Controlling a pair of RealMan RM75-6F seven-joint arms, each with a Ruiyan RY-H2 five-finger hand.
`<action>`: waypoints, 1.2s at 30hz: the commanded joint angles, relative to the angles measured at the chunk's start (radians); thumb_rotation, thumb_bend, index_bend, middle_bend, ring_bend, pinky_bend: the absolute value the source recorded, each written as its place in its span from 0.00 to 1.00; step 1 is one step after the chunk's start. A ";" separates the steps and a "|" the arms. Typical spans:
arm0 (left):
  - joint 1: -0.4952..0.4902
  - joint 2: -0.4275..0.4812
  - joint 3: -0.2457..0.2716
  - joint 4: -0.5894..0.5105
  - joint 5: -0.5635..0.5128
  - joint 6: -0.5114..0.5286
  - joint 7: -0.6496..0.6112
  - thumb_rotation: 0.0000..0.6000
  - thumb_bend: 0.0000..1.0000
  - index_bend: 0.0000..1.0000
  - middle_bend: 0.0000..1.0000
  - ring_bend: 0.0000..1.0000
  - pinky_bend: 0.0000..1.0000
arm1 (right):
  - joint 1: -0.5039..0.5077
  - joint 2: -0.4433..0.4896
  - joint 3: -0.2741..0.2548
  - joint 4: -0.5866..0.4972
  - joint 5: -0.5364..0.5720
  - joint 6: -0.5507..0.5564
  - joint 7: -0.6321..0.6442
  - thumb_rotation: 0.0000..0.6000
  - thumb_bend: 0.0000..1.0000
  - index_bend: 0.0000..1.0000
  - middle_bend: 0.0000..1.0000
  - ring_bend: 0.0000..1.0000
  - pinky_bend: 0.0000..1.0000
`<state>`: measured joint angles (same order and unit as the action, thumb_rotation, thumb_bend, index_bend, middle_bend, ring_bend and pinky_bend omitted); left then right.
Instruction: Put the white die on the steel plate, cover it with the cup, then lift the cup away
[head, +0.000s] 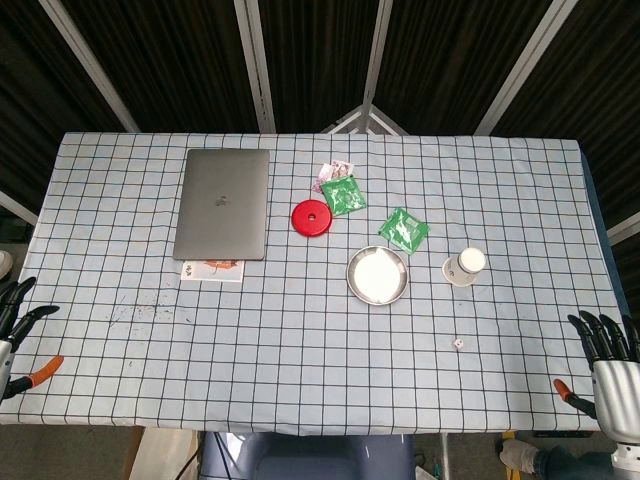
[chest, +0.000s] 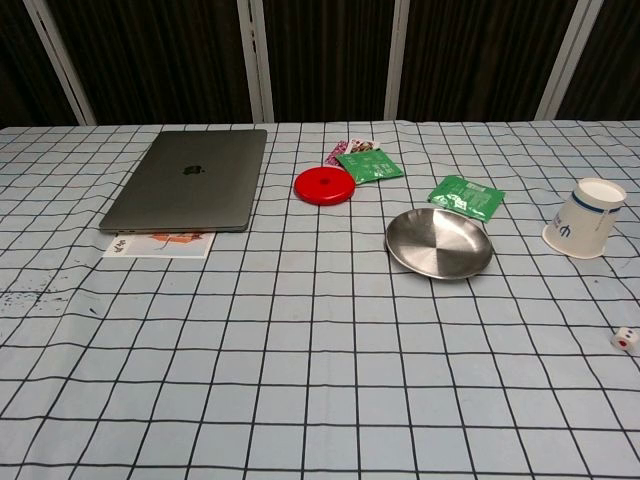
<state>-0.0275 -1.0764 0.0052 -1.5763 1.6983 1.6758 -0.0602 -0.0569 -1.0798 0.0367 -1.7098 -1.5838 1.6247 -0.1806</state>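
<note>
Steel gleams near the middle of my table: the plate (head: 378, 275) (chest: 440, 243) sits bare on the checked tablecloth (head: 300, 350) (chest: 300, 380), nothing resting in it. Just to its right stands the paper cup (head: 466, 267) (chest: 586, 231), white with blue print, mouth down and apart from the plate. I find the white die (head: 458, 343) (chest: 624, 340) lying alone on the cloth, nearer to me than the cup and well clear of both cup and plate; its top face seems to carry a red mark in the chest view, though it is too small for me to be sure.

Both my hands hang at the near edge, only in the head view. My left hand (head: 18, 325) is at the left corner, dark fingers spread and holding nothing. My right hand (head: 608, 370) is at the right corner, fingers apart and pointing away from me, also holding nothing.

Farther back I see a closed grey laptop (head: 222, 203) (chest: 190, 179) with a printed card (head: 212, 270) (chest: 160, 244) poking out from under its near edge, a red round disc (head: 311, 217) (chest: 324, 185), and two green sachets (head: 343, 194) (chest: 369, 165), (head: 404, 229) (chest: 466, 196), the second just behind the plate.
</note>
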 joint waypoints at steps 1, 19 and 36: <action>0.001 -0.002 -0.001 0.003 -0.002 -0.002 -0.002 1.00 0.28 0.26 0.00 0.00 0.13 | 0.000 0.000 -0.001 0.000 -0.001 0.000 0.000 1.00 0.01 0.17 0.17 0.12 0.00; -0.015 -0.009 0.002 -0.007 -0.004 -0.039 0.020 1.00 0.27 0.26 0.00 0.00 0.13 | -0.002 -0.005 -0.008 -0.005 -0.001 -0.007 -0.011 1.00 0.01 0.18 0.17 0.12 0.00; -0.014 -0.003 0.000 -0.015 -0.015 -0.041 0.015 1.00 0.27 0.26 0.00 0.00 0.13 | 0.189 -0.113 -0.015 0.200 -0.141 -0.225 0.062 1.00 0.12 0.32 0.17 0.12 0.00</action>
<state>-0.0394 -1.0784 0.0061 -1.5906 1.6855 1.6392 -0.0478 0.0903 -1.1775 0.0183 -1.5469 -1.7088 1.4472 -0.1424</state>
